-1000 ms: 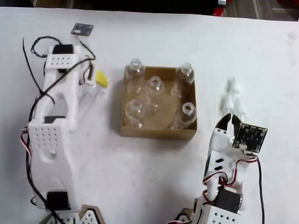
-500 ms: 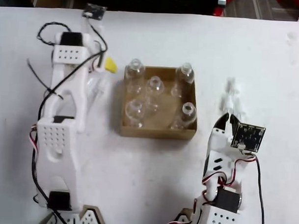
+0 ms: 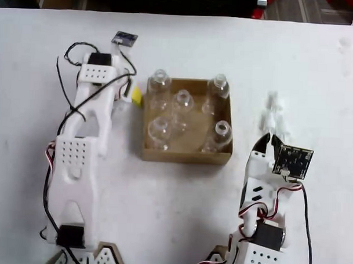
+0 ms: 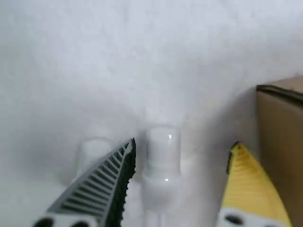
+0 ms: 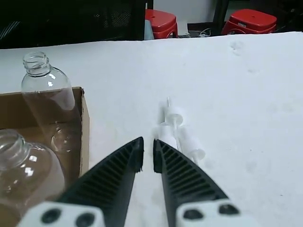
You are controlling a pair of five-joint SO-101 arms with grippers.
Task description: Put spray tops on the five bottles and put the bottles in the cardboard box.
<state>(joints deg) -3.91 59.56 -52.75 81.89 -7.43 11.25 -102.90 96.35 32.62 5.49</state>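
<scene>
A spray top sits between the left hand's parted fingers

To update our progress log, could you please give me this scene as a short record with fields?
Box: brown cardboard box, open, mid-table.
Bottles: five clear plastic bottles upright in the box, none with a top.
Loose tops: white spray tops lying on the white table, beside the box on the right arm's side.
Left gripper: beside the box's outer wall, jaws apart, one white spray top between them.
Right gripper: jaws nearly closed, empty, short of the loose tops.
</scene>
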